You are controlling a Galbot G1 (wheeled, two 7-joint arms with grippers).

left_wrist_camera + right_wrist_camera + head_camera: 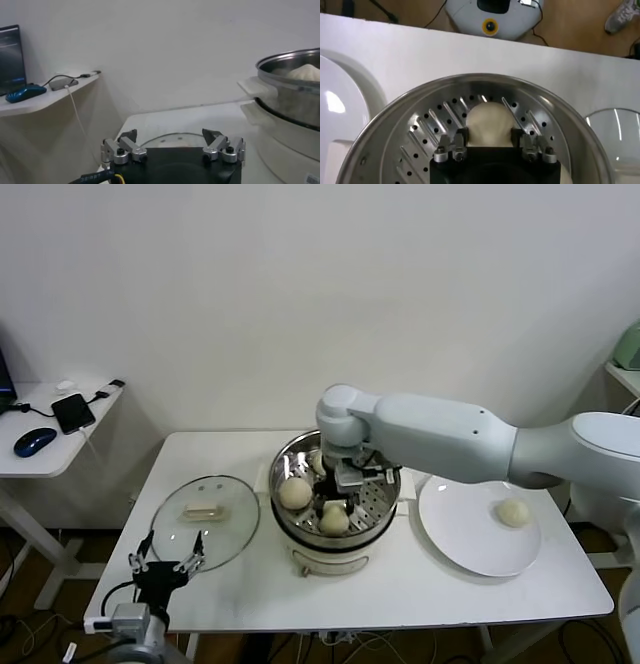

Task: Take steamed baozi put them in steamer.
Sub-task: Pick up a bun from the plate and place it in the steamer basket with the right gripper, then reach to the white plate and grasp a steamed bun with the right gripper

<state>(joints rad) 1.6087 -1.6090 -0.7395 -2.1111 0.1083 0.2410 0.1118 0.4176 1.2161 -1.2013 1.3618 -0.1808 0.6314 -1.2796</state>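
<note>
The steamer (278, 476) stands mid-table, shiny steel on a cream-white base. My right gripper (337, 502) reaches down into it and is opening around a cream-white baozi (334, 522) resting on the perforated tray near the front. In the right wrist view the fingers (458, 138) are on both sides of this bun (489, 116) inside the steamer (395, 117). Another baozi (294, 492) lies at the tray's left, and a third (316, 458) is partly hidden behind the wrist. One baozi (514, 512) sits on the white plate (465, 539). My left gripper (166, 563) is open and idle at the front left.
The round glass lid (205, 519) with a cream handle lies left of the steamer, just beyond my left gripper (172, 142). The left wrist view shows the lid (170, 137) and the steamer's side (292, 97). A side desk (40, 419) holds a mouse and phone.
</note>
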